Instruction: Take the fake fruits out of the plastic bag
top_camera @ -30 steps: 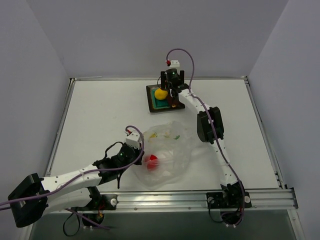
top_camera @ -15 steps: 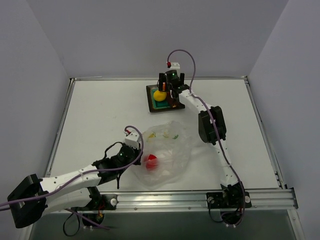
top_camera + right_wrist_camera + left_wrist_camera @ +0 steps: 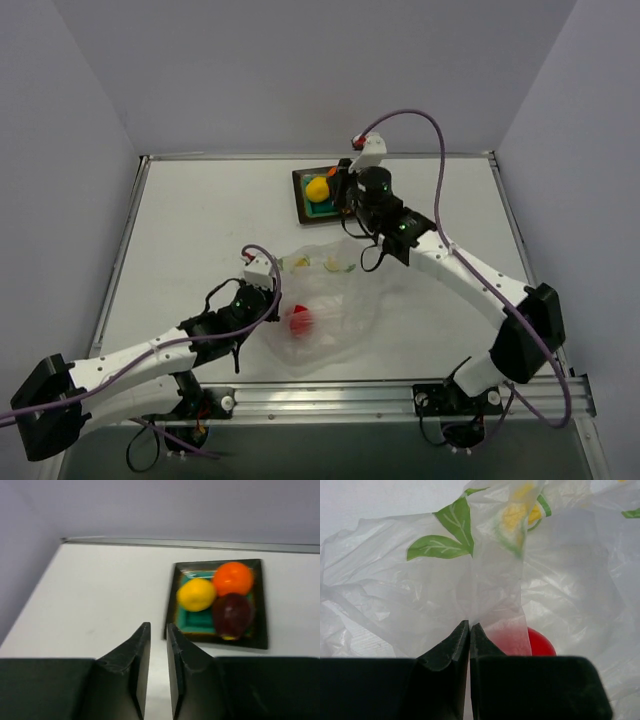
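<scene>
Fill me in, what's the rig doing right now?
Unbagging fake fruit. The left tool is shut on a fold of the plastic bag, holding it up off the table. The red fruit is the only one left inside. The yellow fruit, orange fruit and maroon fruit already sit in the teal tray. The right tool, nearly closed and empty, hangs near the tray.

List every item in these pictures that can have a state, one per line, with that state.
Left claw: shut on the crinkly transparent plastic bag.
Right claw: nearly closed, holding nothing.
Glossy round bright red fruit: inside the bag.
Glossy yellow fruit, orange fruit, dark maroon fruit: on the square teal tray.
</scene>
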Motion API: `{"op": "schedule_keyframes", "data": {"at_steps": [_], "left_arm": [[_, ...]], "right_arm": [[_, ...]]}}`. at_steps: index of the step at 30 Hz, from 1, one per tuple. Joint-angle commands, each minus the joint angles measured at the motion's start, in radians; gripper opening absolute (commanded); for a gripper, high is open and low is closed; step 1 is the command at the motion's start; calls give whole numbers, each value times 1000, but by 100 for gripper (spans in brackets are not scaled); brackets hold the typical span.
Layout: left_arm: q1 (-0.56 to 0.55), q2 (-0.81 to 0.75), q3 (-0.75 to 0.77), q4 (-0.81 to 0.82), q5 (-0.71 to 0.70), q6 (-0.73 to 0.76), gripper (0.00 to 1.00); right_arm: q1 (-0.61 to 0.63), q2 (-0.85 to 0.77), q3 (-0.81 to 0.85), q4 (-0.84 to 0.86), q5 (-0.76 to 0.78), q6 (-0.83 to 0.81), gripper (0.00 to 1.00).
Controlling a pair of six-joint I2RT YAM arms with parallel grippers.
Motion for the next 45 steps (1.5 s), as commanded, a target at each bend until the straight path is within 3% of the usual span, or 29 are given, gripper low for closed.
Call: {"op": "schedule_keyframes", "data": {"at_steps": [1, 4, 7, 16, 19, 20, 23, 29, 35, 39, 45], "left_arm": [[9, -47, 35, -13, -43, -11, 2], [11, -82, 18, -9, -41, -29, 2], [11, -94, 7, -6, -46, -38, 2], [11, -151, -28, -16, -84, -84, 2], [11, -169, -34, -22, -95, -86, 2], [11, -171, -37, -22, -96, -86, 2], [11, -175, -39, -19, -98, -83, 2], [11, -180, -40, -19, -98, -71, 2], [13, -198, -48, -36, -110, -66, 2], [13, -214, -60, -56, -132, -67, 2], [13, -194, -54, -41, -136, -51, 2]], "right_arm": [[219, -188, -285, 193, -48, 68, 12], [378, -263, -415, 198, -88, 95, 11], [510, -281, -486, 143, -26, 114, 12], [554, -200, -526, 57, 133, 203, 17], [554, -157, -517, 45, 121, 218, 28], [554, -142, -508, 28, 114, 232, 40], [564, -78, -478, 22, 87, 249, 59], [583, 13, -437, 25, 61, 258, 76], [584, 67, -416, -3, 71, 295, 79], [609, -5, -449, -6, 114, 304, 80], [612, -120, -488, -9, 58, 284, 93]]}}
